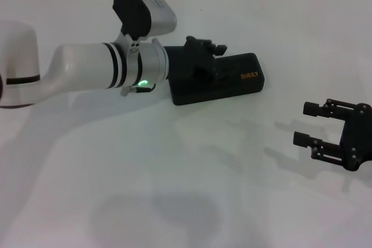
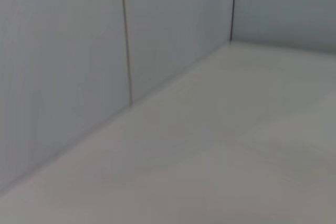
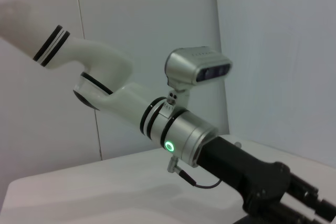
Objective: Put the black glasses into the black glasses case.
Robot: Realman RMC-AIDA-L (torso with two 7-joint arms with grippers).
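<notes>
Directly beneath the left tool (image 1: 204, 56), the black glasses case (image 1: 232, 79) is lying closed on the desk (image 1: 174, 190), showing orange "SHERY" lettering; the left tool is partly open. The right tool (image 1: 307, 124) is hovering spread nearby.

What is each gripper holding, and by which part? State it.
Right gripper: open, holding nothing. Left gripper sits over the closed black glasses case; whether it grips anything cannot be told.

Left hand (image 1: 204, 50) over the case (image 1: 232, 79); right hand (image 1: 305, 124) well right
</notes>
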